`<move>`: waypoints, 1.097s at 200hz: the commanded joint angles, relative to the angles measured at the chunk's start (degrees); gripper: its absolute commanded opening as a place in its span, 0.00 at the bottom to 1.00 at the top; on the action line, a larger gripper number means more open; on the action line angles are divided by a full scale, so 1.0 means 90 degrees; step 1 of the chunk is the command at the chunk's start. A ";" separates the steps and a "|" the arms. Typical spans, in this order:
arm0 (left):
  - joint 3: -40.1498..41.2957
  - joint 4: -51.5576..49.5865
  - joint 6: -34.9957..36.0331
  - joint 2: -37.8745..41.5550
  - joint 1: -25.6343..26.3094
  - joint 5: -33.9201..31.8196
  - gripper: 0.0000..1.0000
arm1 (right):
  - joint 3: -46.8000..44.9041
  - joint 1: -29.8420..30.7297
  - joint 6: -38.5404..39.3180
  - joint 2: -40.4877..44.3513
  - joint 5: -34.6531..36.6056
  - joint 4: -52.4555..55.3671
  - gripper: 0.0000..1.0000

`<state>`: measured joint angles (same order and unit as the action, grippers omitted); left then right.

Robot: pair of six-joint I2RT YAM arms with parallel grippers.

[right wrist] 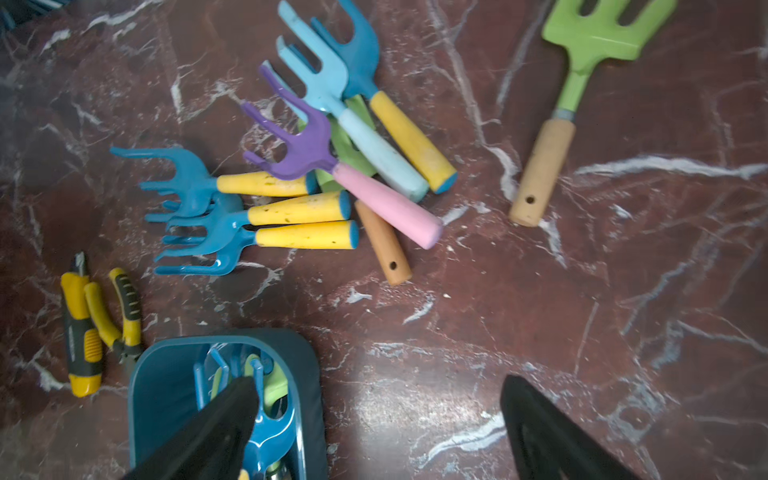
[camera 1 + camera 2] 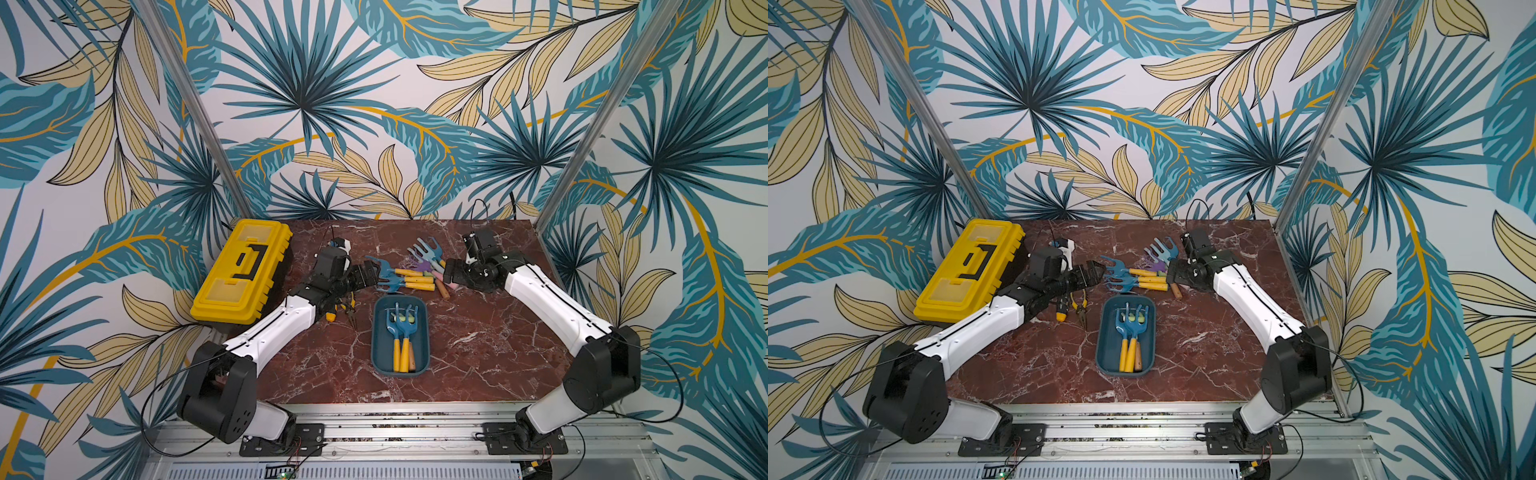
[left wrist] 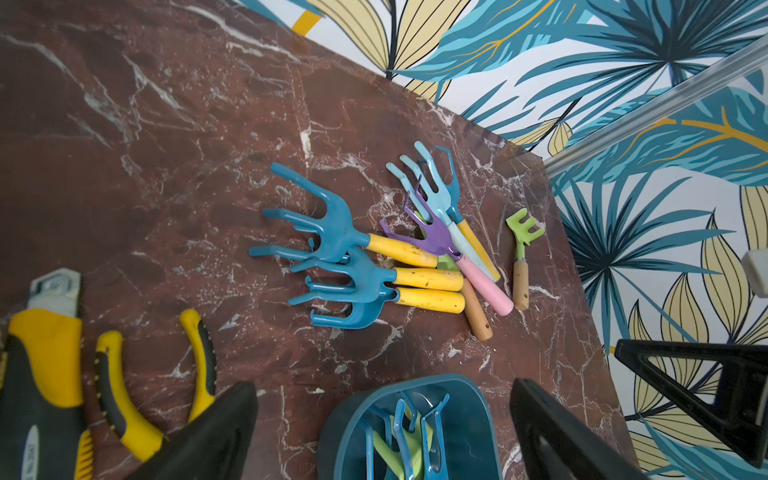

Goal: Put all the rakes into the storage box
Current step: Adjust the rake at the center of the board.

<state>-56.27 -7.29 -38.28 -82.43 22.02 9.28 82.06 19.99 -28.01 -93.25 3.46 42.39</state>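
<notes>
Yellow plastic toolbox with black handle (image 2: 245,270): outboard of left claw (image 3: 384,384), corner cut off by that arm.
Dark teal plastic storage box (image 2: 381,355): base-side of both claws. It holds two blue yellow-handled rakes (image 2: 404,353), with a green one mostly buried beneath.
Heap of loose rakes (image 2: 411,279): between the claws.
Small green wooden-handled rake (image 1: 582,54): beside right claw (image 1: 378,380), hidden under it in both top views.
Both claws: spread wide, empty.

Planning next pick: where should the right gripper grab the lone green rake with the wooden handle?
Take the green rake by its wooden handle, mid-length, from straight above, the right gripper's open jaws across it. It lies flat on the table, apart from the pile, so both sides of the handle are free. The handle is straight and round; the pronged head likely holds worse.
</notes>
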 commanded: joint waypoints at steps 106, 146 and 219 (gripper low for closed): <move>0.0244 0.1181 -0.2403 -0.1718 -0.0113 0.1817 1.00 | 0.2928 0.0035 0.0722 -0.3318 -0.2690 0.0290 0.75; -0.0268 0.1793 -0.2755 -0.2750 -0.0119 0.1979 1.00 | 0.3148 0.0029 0.0712 -0.3853 -0.2624 0.0290 0.75; -0.2139 0.0984 -0.2427 -0.4033 -0.0123 0.1579 1.00 | 0.2004 0.0097 0.0482 -0.3620 -0.2500 -0.0185 0.75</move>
<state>-68.75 4.47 -61.78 -114.98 21.26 25.28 105.89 20.05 -22.13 -128.31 -18.98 42.22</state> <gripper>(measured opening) 0.998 0.749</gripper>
